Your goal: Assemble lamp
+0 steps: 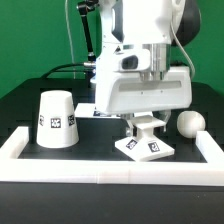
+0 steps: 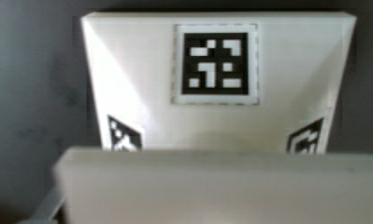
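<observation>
The white lamp base [image 1: 147, 147] lies on the black table near the front middle, with tags on its slanted sides. My gripper [image 1: 147, 124] is straight above it, fingers down on its top and closing on it. In the wrist view the base [image 2: 218, 90] fills the picture with one tag facing up. A blurred white block covers the near part, and my fingers are hidden there. The cup-shaped shade [image 1: 57, 120] stands mouth down at the exterior view's left. The round bulb [image 1: 189, 123] lies at the exterior view's right, just beside the base.
A white raised border [image 1: 20, 147] runs along the table's front and both sides. The marker board [image 1: 92, 108] lies behind the gripper. Black cables hang at the back.
</observation>
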`<state>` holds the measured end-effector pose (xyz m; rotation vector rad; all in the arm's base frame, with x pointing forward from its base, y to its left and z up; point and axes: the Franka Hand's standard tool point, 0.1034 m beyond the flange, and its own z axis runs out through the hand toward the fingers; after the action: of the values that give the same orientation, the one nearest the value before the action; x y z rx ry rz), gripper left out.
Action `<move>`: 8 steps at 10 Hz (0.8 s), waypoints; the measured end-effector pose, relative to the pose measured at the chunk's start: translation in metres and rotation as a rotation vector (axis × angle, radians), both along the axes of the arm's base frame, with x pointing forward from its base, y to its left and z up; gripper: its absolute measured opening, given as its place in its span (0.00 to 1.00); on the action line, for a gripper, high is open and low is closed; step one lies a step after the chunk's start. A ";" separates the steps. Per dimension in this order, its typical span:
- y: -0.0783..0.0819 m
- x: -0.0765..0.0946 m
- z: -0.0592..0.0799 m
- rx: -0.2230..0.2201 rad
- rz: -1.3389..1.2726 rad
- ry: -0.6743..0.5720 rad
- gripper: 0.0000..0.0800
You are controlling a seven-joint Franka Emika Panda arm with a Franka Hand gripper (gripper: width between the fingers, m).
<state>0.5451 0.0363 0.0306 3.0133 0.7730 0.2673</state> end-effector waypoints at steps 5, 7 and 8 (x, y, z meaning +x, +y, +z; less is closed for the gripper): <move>0.009 -0.003 0.001 0.078 -0.347 0.017 0.61; 0.016 0.008 0.006 0.087 -0.385 0.047 0.59; 0.020 0.016 0.007 0.092 -0.401 0.050 0.59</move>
<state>0.5610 0.0563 0.0376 3.1777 0.1475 0.2207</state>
